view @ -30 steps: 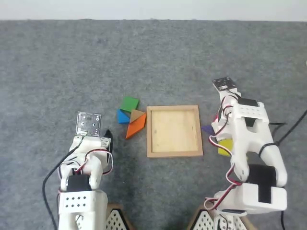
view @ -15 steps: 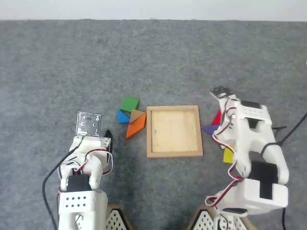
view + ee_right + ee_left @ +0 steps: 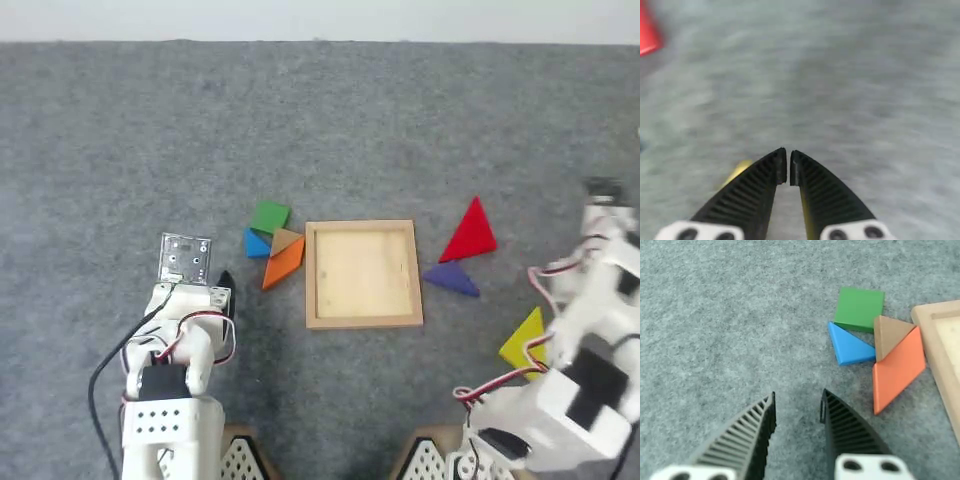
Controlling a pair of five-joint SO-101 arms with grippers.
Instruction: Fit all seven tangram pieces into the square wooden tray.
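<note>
The square wooden tray (image 3: 362, 225) lies empty in the middle of the grey surface (image 3: 150, 130), with all 7 pieces outside it, so every placement is yet to be made.

The likeliest trouble is on the tray's left. There 4 pieces are packed together: the green square (image 3: 859, 308), blue triangle (image 3: 850, 347), brown triangle (image 3: 890, 332) and orange parallelogram (image 3: 897, 371). They touch edge to edge, and the parallelogram's corner sits at, or just short of, the tray's rim. A finger pushed down between them would probably shove a neighbour or nudge the tray. The pieces are also thin and flat, so a pinch could slide off the low edges and tip a piece instead of lifting it.

The 3 pieces on the right are less crowded. The red triangle (image 3: 470, 232) and purple triangle (image 3: 451, 278) lie just beside the tray. The yellow triangle (image 3: 525, 340) lies farther out, close to the right arm, where a low sweep could knock it.

The left end effector (image 3: 798, 399) is held with its jaws parted and nothing between them. It hangs over bare surface near the cluster, and the blue triangle is the closest piece ahead of it.

The right end effector (image 3: 787, 152) has its jaws pressed together on nothing, so it must spread them before any grasp. The yellow triangle shows just beside 1 jaw, and the red triangle is well apart from it.
</note>
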